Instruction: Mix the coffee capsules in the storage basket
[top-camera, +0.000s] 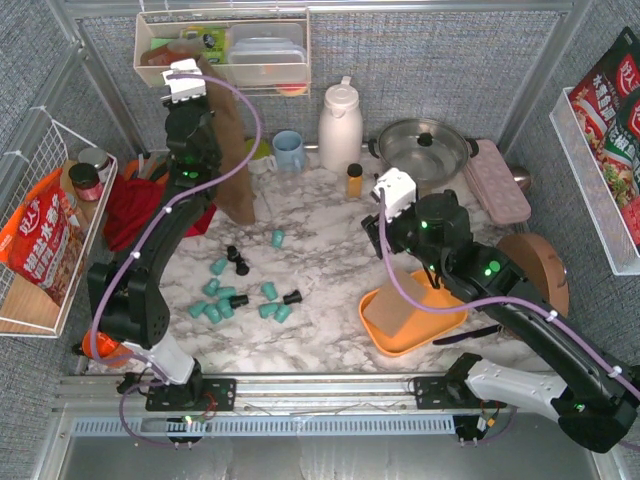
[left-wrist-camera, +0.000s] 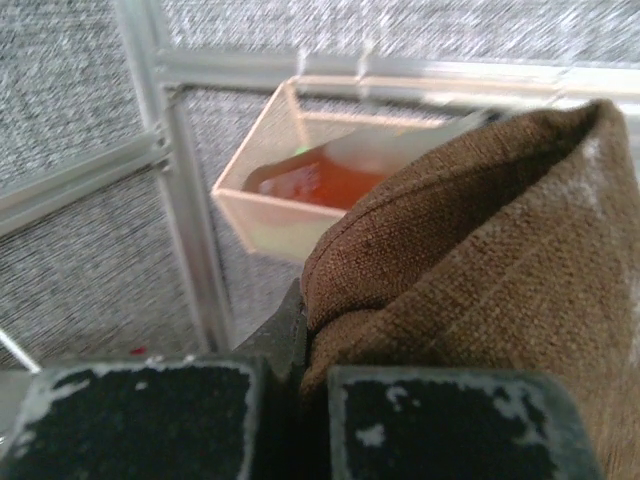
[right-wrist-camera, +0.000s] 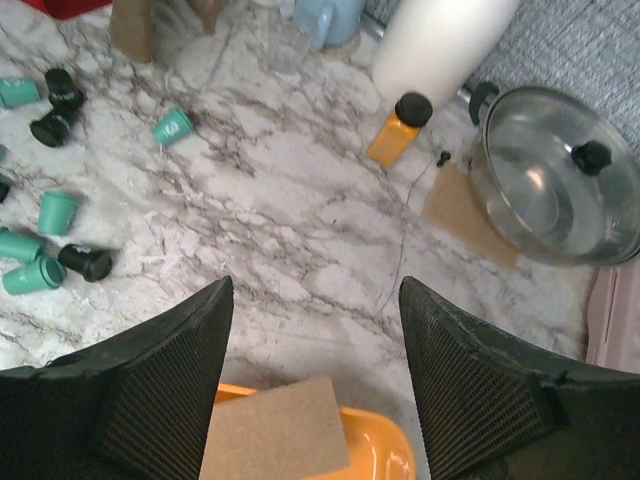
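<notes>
Top external: the coffee capsules (top-camera: 226, 308), teal and black, lie loose on the marble table (top-camera: 320, 250). They sit at about 9 o'clock from the orange storage basket (top-camera: 385, 342). None shows inside it, only a tan card (top-camera: 397, 310). The left arm is raised at 11 o'clock with a brown cloth (top-camera: 232, 150) hanging from it, its hem near the far capsules. If that cloth swung or came down, it could sweep them about. Bare marble lies between the scatter and the basket. Toward 12 o'clock an amber bottle (top-camera: 354, 180), a white jug (top-camera: 340, 125) and a lidded pot (top-camera: 425, 148) close off the room.

Left wrist: the left gripper (left-wrist-camera: 305, 400) is clenched on a fold of the brown cloth (left-wrist-camera: 480, 260). If the grip slipped, the cloth would likely drop beside the pods.

Right wrist: the right gripper (right-wrist-camera: 315, 292) is released, with nothing between its fingers. It hangs over the basket's far rim (right-wrist-camera: 385, 450), and the capsules (right-wrist-camera: 57, 212) lie at 9 to 10 o'clock. The tapered pods will probably roll out of an off-centre pinch. The tan card (right-wrist-camera: 275, 435) covers part of the basket floor, and pods could slide or tip on it. A nudge might push the light basket toward the near edge.
</notes>
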